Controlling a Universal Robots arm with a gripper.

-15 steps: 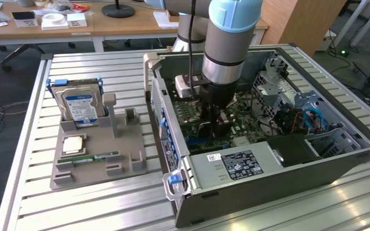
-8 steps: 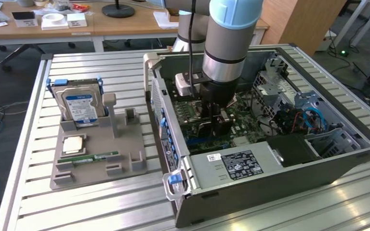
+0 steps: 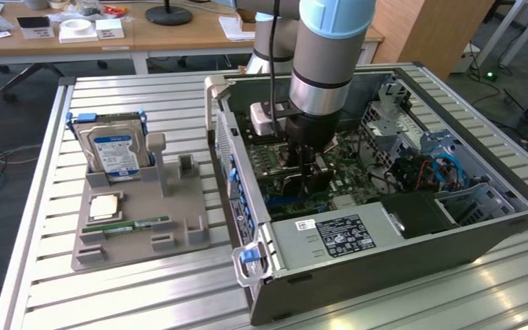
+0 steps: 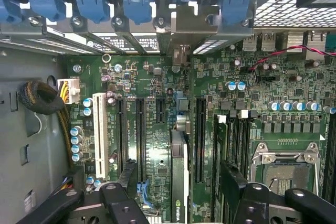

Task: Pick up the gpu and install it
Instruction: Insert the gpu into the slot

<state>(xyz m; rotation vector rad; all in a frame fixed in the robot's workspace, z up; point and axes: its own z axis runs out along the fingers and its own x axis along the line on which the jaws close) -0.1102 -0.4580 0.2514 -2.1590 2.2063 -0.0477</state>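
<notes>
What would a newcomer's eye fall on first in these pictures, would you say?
The arm's gripper reaches down into the open computer case at the exterior view's centre. In the wrist view the gpu stands edge-on over the motherboard between the open fingers. At the exterior view's left, a hard drive stands upright in a grey holder.

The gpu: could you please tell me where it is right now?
In the wrist view the gpu stands on edge over the green motherboard, between two long black slots, midway between the hand's spread fingers without touching them.
</notes>
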